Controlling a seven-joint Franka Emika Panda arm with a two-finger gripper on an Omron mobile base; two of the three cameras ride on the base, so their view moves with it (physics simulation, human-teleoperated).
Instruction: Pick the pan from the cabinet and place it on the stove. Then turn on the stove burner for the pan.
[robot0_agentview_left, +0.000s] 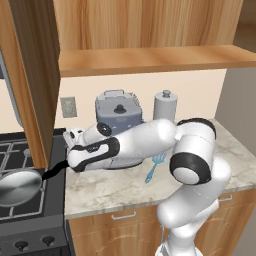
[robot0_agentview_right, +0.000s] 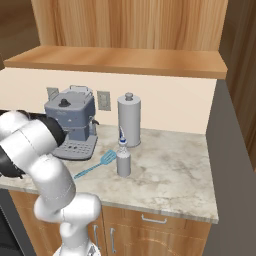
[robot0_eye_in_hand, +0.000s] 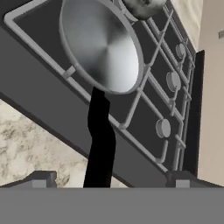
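One marble countertop (robot0_agentview_right: 170, 170) bearing a blue spatula (robot0_agentview_right: 94, 166), spray bottle (robot0_agentview_right: 123, 159), coffee machine (robot0_agentview_right: 72, 125) and steel canister (robot0_agentview_right: 129, 119), silver pan (robot0_agentview_left: 17, 186) empty on the black stove (robot0_agentview_left: 30, 215) grates, gripper (robot0_eye_in_hand: 109, 183) released, jaws spread astride the pan handle (robot0_eye_in_hand: 101, 140), wooden cabinet (robot0_agentview_right: 130, 25) above.

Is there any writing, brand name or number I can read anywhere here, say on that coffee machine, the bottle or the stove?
None can be read.
Coffee machine: small marks on its front panel, too blurred to read.
Bottle: no label visible.
Tall grey canister: plain.
Stove: no markings visible on its grates or by its front knobs.
Pan: bare metal.
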